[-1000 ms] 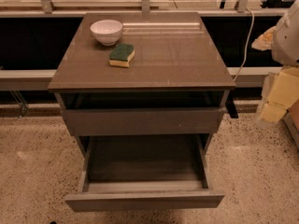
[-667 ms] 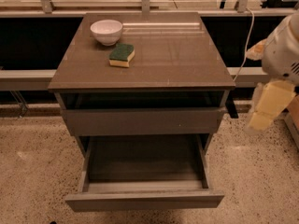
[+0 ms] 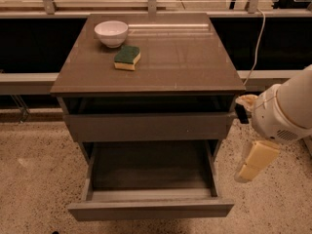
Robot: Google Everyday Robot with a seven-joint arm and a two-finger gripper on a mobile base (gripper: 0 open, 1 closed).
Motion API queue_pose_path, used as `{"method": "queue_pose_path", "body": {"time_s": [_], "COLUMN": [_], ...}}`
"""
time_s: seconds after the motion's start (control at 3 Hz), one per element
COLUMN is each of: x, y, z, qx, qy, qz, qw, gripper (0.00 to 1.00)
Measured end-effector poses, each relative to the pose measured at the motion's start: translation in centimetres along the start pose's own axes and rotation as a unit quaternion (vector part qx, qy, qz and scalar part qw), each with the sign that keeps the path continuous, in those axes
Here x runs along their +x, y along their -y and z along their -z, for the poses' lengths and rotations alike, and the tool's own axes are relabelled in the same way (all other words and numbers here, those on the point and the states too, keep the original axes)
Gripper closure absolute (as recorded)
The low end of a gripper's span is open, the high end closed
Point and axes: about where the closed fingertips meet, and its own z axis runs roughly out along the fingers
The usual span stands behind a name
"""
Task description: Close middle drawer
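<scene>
The middle drawer [image 3: 151,209] is pulled far out toward me, and its grey inside [image 3: 151,172] shows nothing in it. Its plain slab front is at the bottom of the view. The upper drawer [image 3: 146,126] above it stands slightly open, with a dark gap under the cabinet top. My gripper [image 3: 254,162], cream-coloured, hangs from the white arm [image 3: 287,111] just right of the cabinet. It is level with the pulled-out drawer's right side, a little apart from it, and holds nothing. The lowest drawer is hidden.
A white bowl [image 3: 111,33] and a green-and-yellow sponge [image 3: 127,57] sit on the brown cabinet top [image 3: 185,57]. A white cable [image 3: 258,43] hangs behind on the right. A low rail [image 3: 24,82] runs behind the cabinet. The floor is speckled stone [image 3: 34,179].
My arm and gripper have moved left and down, from the frame's right edge to beside the cabinet's right side. The drawers have not moved.
</scene>
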Motion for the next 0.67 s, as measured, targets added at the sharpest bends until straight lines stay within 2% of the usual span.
{"method": "queue_pose_path", "body": {"time_s": [0.33,0.67], "x": [-0.1,-0.5], "y": [0.1,-1.7], "z": [0.0,-4.2], "qx": [0.0,-0.035], "qy": [-0.001,0.006], "qz": [0.0,-0.009], "qw": [1.0,0.9993], "gripper": [0.0,0.0]}}
